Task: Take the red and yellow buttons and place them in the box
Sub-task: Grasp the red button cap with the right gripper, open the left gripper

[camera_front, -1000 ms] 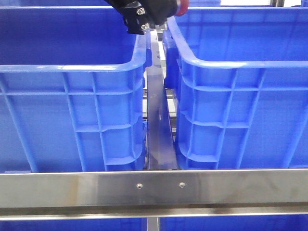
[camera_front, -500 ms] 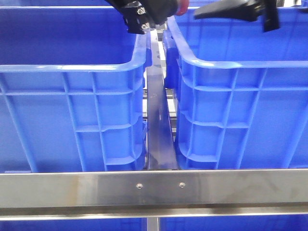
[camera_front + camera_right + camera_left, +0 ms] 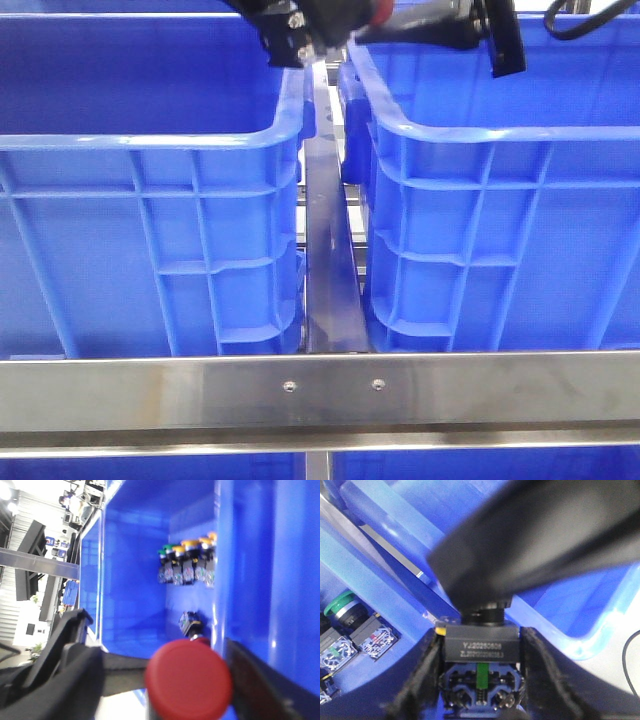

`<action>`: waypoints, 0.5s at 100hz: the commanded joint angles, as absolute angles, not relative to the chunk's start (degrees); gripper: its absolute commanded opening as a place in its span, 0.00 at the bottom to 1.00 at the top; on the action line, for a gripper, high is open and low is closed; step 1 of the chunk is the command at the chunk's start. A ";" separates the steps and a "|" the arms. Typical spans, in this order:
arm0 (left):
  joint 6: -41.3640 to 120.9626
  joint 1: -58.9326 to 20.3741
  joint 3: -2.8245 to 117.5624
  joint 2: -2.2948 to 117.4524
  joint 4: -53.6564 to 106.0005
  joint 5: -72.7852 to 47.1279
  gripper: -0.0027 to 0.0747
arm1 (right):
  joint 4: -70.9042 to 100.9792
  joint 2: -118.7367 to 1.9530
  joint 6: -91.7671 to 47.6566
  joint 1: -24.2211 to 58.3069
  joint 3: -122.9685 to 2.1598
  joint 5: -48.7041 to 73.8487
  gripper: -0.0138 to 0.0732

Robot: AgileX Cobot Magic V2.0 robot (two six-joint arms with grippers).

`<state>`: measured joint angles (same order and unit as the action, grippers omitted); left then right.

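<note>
Front view, nearest me: a steel rail runs across at 6 o'clock. Behind it stand the left blue crate and the right blue crate, with a narrow steel bar between them running away toward 12 o'clock. Up at 12 o'clock, above the gap between the crates, my left jaws are clamped on the red button. Its red cap sticks out toward 3 o'clock, over the right crate's inner rim. My right arm reaches in from 1 o'clock, just beside the cap.

In the left wrist view my left fingers press both sides of the button's black labelled body. The right arm is a dark blur just beyond it.

In the right wrist view my right jaws stand apart, with the red cap between my right fingers; I cannot tell whether either one touches it. Farther off, by the crate's far wall, lies a row of yellow buttons and a green button.
</note>
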<state>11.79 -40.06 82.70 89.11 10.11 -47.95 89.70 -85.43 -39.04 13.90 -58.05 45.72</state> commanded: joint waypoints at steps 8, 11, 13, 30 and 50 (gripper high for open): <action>11.64 -40.57 84.53 86.46 11.58 -44.94 0.29 | 93.26 -83.72 -40.27 13.93 -60.43 47.89 0.51; 11.64 -40.57 84.53 86.46 11.58 -44.94 0.29 | 93.26 -83.72 -40.27 13.93 -60.43 47.89 0.48; 11.64 -40.57 84.53 86.46 11.58 -44.94 0.29 | 93.26 -83.72 -40.27 13.93 -60.43 47.94 0.46; 11.64 -40.57 84.53 86.46 11.58 -44.94 0.29 | 93.26 -83.72 -40.27 13.93 -60.43 48.32 0.43; 11.64 -40.57 84.53 86.46 11.58 -44.51 0.41 | 93.26 -83.72 -40.32 13.93 -60.43 48.37 0.43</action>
<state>11.79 -40.06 82.70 88.74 10.11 -47.40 89.13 -85.73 -39.17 13.90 -58.17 44.87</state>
